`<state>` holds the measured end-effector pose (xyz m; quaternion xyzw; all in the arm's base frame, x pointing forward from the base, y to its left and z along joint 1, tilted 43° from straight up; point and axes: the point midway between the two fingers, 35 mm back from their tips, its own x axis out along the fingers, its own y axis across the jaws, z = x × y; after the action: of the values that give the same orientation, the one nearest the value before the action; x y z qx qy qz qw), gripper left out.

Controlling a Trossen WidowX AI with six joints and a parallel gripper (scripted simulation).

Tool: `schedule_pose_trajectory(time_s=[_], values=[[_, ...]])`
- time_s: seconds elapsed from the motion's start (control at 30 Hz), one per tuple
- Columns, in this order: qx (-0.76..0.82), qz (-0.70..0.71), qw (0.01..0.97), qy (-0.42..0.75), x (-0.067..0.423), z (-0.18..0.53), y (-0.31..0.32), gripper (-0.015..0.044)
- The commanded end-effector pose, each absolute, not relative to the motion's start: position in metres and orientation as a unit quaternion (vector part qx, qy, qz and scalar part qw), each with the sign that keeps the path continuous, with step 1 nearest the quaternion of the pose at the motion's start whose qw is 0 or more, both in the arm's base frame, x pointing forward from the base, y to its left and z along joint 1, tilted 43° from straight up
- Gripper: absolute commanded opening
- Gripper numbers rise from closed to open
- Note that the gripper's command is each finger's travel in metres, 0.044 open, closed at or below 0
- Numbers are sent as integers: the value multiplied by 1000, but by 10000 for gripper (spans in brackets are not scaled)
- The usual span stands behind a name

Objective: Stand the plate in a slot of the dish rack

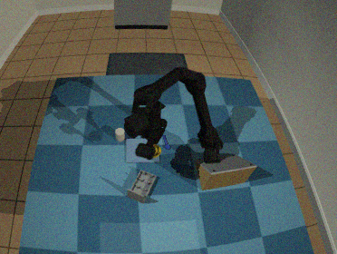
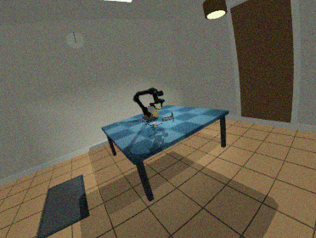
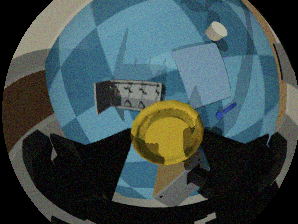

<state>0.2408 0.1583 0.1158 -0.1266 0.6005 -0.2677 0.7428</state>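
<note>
My hand [image 1: 149, 151] grips the plate [image 3: 166, 132], held above the desk [image 1: 68, 181], near the rack [image 1: 142, 184].

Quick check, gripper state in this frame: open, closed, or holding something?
Gripper: jaws closed on the yellow plate, which is held above the table, short of the dish rack.

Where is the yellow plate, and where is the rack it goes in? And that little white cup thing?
yellow plate [image 3: 165, 132]: wrist view, middle of its face, held in the gripper.
dish rack [image 1: 142, 184]: top view, middle of its rails.
white cup [image 1: 120, 134]: top view, on its top.
</note>
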Motion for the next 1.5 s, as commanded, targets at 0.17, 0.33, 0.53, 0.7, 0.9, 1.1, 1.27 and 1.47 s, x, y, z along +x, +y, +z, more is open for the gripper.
schedule_pose_trajectory(time_s=[0.17,0.33,0.53,0.7,0.9,1.1,1.27,1.47], values=[[-136,-185,699,677,241,94,143,0],[-138,-133,680,708,241,84,136,0],[-136,-65,662,734,241,72,130,0],[-133,-4,651,747,241,64,125,0],[-130,72,643,751,242,55,119,0],[-127,148,641,743,243,48,114,0],[-126,211,643,726,244,42,110,0],[-127,283,649,694,246,37,105,0]])
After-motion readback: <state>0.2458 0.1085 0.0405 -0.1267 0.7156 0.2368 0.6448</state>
